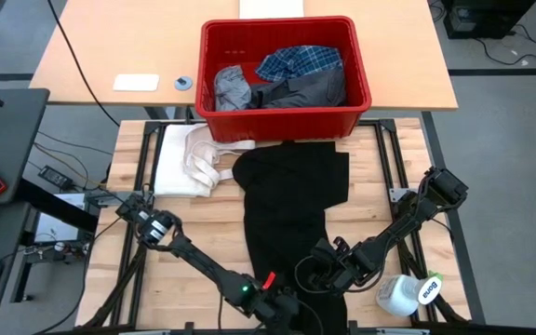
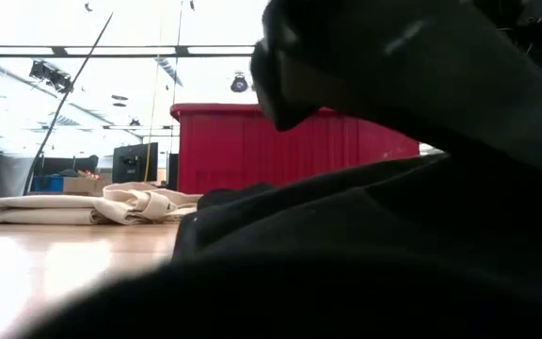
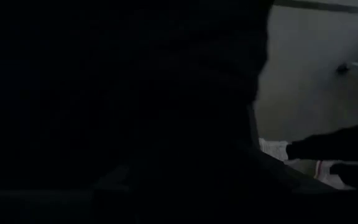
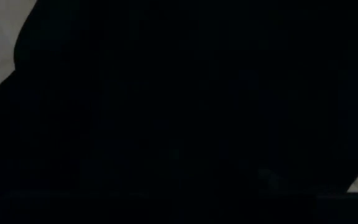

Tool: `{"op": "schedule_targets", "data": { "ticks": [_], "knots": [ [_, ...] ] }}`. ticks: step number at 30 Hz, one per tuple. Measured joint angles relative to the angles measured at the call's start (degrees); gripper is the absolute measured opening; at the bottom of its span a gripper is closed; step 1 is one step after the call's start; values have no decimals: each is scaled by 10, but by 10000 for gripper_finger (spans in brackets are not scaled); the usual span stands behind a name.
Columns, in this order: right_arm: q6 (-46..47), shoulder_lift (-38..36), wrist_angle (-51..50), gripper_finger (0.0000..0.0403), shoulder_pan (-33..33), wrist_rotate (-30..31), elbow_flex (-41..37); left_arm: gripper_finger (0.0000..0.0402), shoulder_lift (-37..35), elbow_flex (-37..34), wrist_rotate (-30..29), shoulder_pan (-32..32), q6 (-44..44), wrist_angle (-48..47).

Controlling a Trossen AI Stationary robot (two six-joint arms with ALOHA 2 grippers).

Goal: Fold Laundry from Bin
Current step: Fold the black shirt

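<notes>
A large black garment (image 1: 287,200) lies in a long strip on the wooden table, from the red bin's (image 1: 287,126) near wall to the near edge. It fills the foreground of the low view (image 2: 365,245). In the bin lie a blue-and-white plaid shirt (image 1: 301,63), a light grey garment (image 1: 233,88) and a dark grey one (image 1: 305,90). My left gripper (image 1: 291,312) is over the garment's near end. My right gripper (image 1: 316,272) is just beyond it at the garment's right edge. Both wrist views are dark with black cloth.
A cream-white cloth with strap loops (image 1: 189,158) lies at the table's far left, beside the bin. A white spray bottle (image 1: 408,293) lies at the near right, close to my right arm. Bare wood shows at the near left (image 1: 184,288).
</notes>
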Motion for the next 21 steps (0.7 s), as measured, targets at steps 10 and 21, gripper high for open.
{"op": "schedule_targets", "data": {
  "ticks": [10,21],
  "knots": [
    [9,0,5,94,0,2,0,167,31,0,-2,3,-39,-3],
    [10,0,15,93,6,4,0,158,31,1,-4,11,-103,-25]
  ]
}}
